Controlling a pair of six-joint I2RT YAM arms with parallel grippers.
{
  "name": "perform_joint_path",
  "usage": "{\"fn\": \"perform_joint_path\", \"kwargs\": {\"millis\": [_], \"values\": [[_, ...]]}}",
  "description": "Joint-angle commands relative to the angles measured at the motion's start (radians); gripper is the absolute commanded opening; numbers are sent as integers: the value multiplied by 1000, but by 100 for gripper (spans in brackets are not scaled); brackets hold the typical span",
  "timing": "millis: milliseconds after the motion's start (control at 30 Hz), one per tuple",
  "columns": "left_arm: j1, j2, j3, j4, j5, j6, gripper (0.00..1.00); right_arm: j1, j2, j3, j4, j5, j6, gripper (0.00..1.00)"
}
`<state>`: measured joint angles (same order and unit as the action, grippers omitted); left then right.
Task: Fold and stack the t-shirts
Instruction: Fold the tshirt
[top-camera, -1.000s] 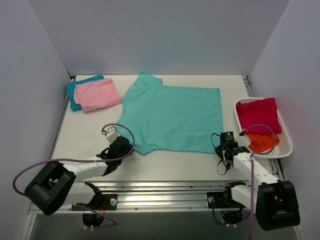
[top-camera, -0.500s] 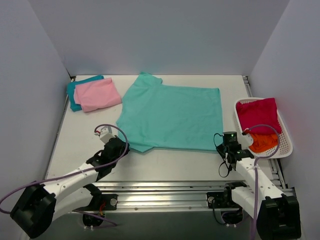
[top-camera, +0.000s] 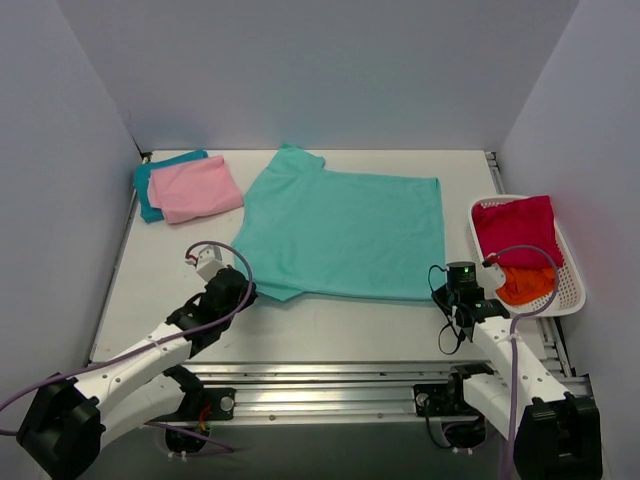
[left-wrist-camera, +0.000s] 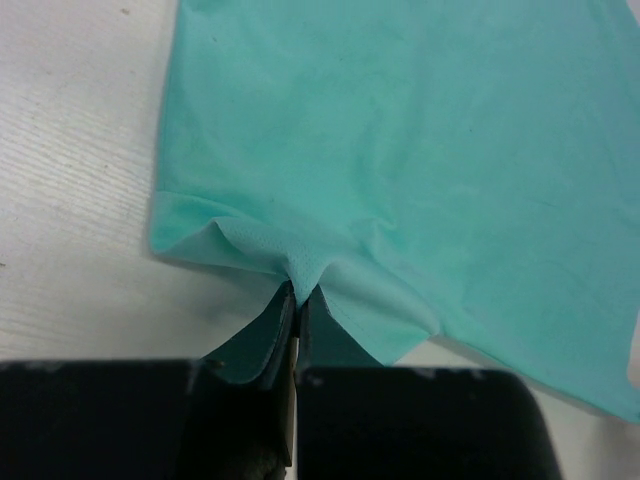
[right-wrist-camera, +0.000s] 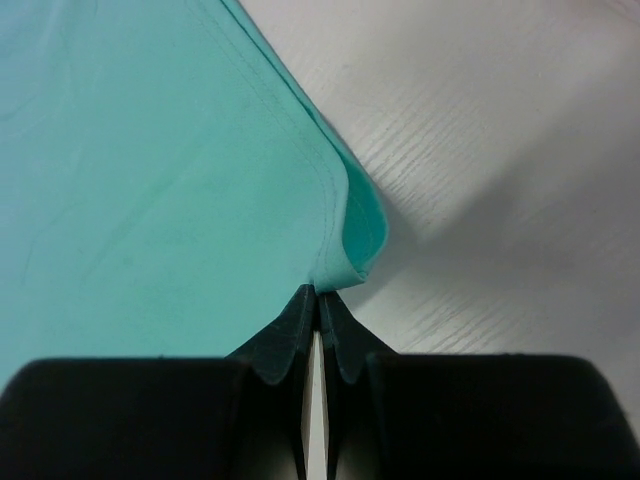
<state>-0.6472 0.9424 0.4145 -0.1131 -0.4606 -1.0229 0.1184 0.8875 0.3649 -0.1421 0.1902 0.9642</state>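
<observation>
L gripper (left-wrist-camera: 297, 300) is clamped tight on the near-L corner of the mint green tee (top-camera: 345, 235); wrist cam shows the cloth puckered into a small peak right at the closed tips. R gripper (right-wrist-camera: 318, 295) is likewise pinched on the near-R corner, hem curled over just above the tips, no gap visible between the fingers. Tee lies spread flat across the middle of the table (top-camera: 160, 290), 1 sleeve pointing to the far edge. Vs 1.0 s ago: L arm has swung, its shoulder link dropping toward the bottom-L of the top view and the wrist shifting slightly L and farther out; R wrist has barely moved. Near edge of the tee sits a touch farther from the bases than it did, otherwise same outline. Since 0.5 s ago almost no change. Pale pink tee (top-camera: 195, 188) is folded on top of the teal blue tee (top-camera: 147, 192) at far L, both unmoved. Crimson tee (top-camera: 515, 228) and orange tee (top-camera: 525, 283) are bunched in the white basket (top-camera: 572, 290) at the R edge, crimson on the far side, same as before.
</observation>
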Motion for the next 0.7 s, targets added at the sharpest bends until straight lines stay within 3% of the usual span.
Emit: {"fn": "perform_joint_path", "kwargs": {"millis": [0, 233, 667], "values": [[-3, 10, 107, -14, -21, 30, 2, -5, 21, 69, 19, -6, -36, 0], [-3, 81, 254, -45, -26, 70, 2, -5, 65, 146, 41, -5, -71, 0], [40, 423, 517, 20, 48, 170, 2, -10, 318, 308, 108, 11, -96, 0]]}}
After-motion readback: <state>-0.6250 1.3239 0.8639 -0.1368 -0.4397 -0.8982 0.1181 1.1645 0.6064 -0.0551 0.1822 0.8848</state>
